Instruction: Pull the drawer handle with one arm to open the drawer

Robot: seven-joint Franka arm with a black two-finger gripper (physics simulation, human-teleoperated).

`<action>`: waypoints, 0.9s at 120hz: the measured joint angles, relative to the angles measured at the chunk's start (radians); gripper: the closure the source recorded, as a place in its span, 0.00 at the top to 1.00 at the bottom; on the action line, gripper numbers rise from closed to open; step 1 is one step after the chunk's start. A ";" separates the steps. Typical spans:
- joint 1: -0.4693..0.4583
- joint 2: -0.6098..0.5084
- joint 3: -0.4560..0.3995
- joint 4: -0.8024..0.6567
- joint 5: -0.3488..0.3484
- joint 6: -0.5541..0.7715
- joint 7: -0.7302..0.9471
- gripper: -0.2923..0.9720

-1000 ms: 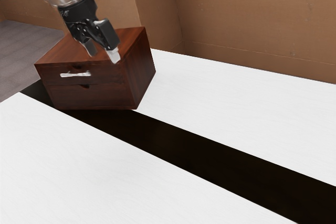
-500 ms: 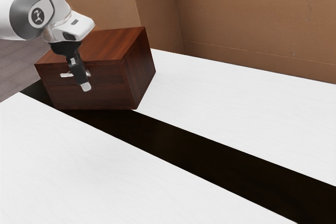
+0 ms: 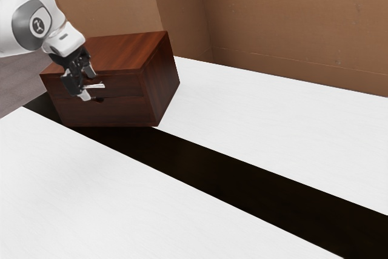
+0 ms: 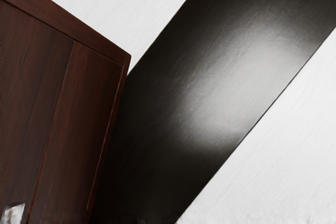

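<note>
A brown wooden box (image 3: 130, 59) sits on the tabletop (image 3: 273, 113), at the far end, on the exterior view's left. One end of the box stands on a wide black strip (image 3: 242, 186) that runs across the white top. The box is turned a little, so one corner points along the strip.

The drawer (image 3: 124, 83) is the top part of the box's front. Its front looks level with the wood under it, with just a thin dark line between them, so the drawer looks closed. What is inside the drawer is hidden.

A small silver handle (image 3: 97, 87) sticks out from the drawer front. The black claw (image 3: 85, 87) is right at the handle, on the end nearer the exterior view's left. I cannot tell if the claw is apart, together, or clamped on the handle.

The white arm (image 3: 24, 4) comes in from the upper left and bends down to the box. It has a round grey cap (image 3: 36, 22) with a little white mark on it, too small to read.

The wrist view looks along the dark wood of the box (image 4: 47, 129), with the black strip (image 4: 210, 103) right beside it and white tabletop on both sides of the strip. A tiny shiny bit (image 4: 11, 213) shows against the wood, and I cannot tell what it is

A brown wall (image 3: 291, 10) stands behind the tabletop
</note>
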 joint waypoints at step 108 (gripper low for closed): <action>0.094 0.147 -0.002 0.110 0.023 0.048 0.261 0.77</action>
